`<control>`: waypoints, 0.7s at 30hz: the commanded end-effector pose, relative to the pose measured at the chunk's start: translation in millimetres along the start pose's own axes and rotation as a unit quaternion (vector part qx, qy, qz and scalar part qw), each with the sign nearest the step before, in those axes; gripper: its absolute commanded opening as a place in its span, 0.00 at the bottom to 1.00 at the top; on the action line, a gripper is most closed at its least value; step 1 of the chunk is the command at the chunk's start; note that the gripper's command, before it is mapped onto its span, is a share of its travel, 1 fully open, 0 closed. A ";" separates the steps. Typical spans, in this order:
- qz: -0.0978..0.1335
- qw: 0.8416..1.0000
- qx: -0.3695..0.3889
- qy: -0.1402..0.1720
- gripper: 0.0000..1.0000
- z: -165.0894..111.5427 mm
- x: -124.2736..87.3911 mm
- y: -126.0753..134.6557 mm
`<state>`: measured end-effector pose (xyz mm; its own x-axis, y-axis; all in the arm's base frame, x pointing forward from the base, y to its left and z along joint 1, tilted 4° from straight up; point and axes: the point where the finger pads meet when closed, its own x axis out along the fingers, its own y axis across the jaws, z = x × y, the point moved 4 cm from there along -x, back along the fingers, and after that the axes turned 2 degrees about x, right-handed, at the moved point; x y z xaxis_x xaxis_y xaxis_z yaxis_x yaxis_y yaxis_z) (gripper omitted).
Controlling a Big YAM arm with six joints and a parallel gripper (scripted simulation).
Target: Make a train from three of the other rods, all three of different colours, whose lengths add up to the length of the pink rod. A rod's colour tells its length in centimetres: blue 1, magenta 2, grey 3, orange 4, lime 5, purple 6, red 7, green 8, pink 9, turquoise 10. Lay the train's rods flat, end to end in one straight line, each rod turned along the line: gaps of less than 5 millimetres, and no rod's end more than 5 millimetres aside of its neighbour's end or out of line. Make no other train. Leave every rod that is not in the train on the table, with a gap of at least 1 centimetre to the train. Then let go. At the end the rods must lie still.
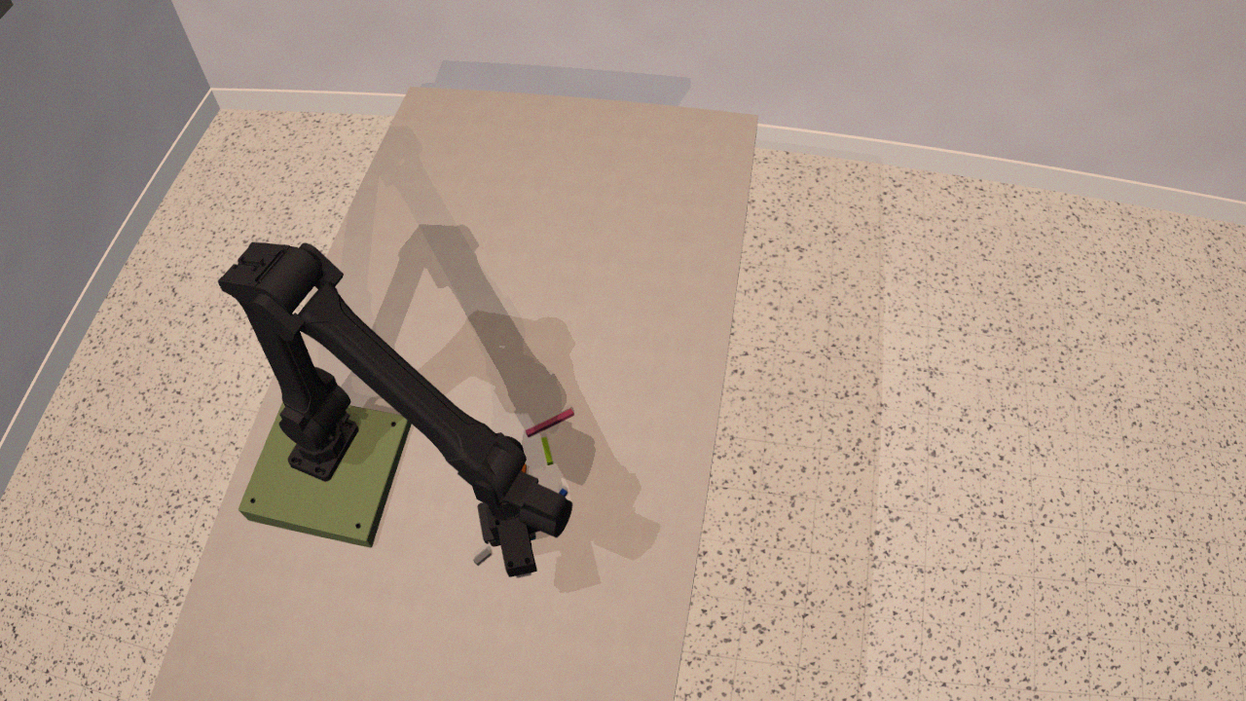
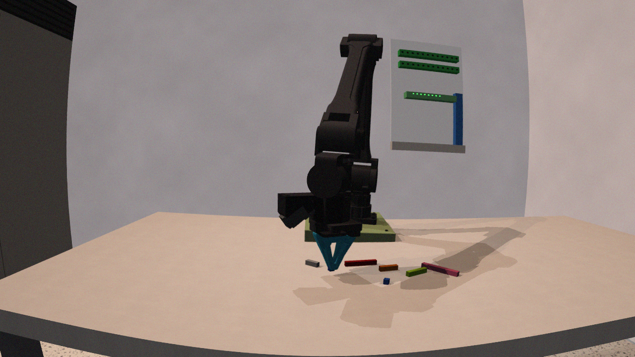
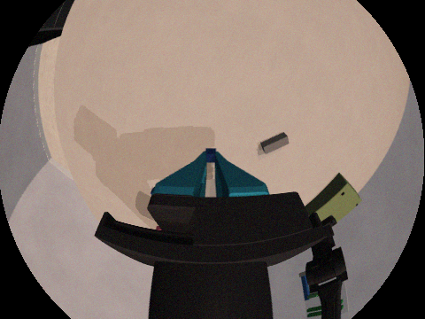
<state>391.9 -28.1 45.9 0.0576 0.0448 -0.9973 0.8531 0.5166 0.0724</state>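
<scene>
My gripper [image 2: 330, 267] has teal fingers that point straight down, with the tips at the table top. It is shut on a small blue rod [image 3: 211, 154], which shows between the fingertips in the wrist view. A grey rod [image 2: 312, 263] lies just to its left, apart from it; it also shows in the wrist view [image 3: 273, 143]. To the right lie a red rod [image 2: 359, 263], an orange rod [image 2: 388, 267], a lime rod [image 2: 415, 271] and the pink rod [image 2: 440, 268], all flat and apart. Another blue rod [image 2: 386, 280] lies in front of them.
The arm's green base plate [image 1: 326, 475] sits near the table's left edge. A white panel with green bars and a blue bar [image 2: 426, 95] stands behind the arm. The arm hides the red rod in the top view.
</scene>
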 end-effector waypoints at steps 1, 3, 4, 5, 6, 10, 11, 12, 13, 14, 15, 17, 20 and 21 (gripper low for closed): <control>-0.001 1.000 -0.004 -0.003 0.04 -2.1 5.4 2.1; -0.001 1.000 -0.004 -0.003 0.04 -2.3 7.2 2.2; -0.001 1.000 -0.004 -0.003 0.04 -2.3 8.1 2.2; -0.001 1.000 -0.003 -0.003 0.04 -2.2 9.0 2.1; -0.001 1.000 -0.003 -0.003 0.04 -2.1 9.9 2.0; -0.002 1.000 -0.002 -0.001 0.04 -2.7 12.8 1.4; -0.002 1.000 -0.002 -0.002 0.04 -2.6 13.2 1.6; 0.000 1.000 -0.002 -0.003 0.04 -2.3 12.3 2.0; 0.002 1.000 -0.002 -0.004 0.04 -2.1 10.5 2.2; 0.002 1.000 -0.002 -0.004 0.04 -2.1 10.5 2.2; 0.002 1.000 -0.002 -0.004 0.04 -2.1 10.5 2.2; 0.001 1.000 -0.002 -0.004 0.04 -2.1 10.0 1.9; 0.001 1.000 -0.002 -0.004 0.04 -2.1 10.1 1.9; 0.001 1.000 -0.002 -0.004 0.04 -2.1 10.1 1.9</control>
<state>391.6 -27.6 35.6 0.0545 0.0451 -0.9975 0.8527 0.5177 0.0700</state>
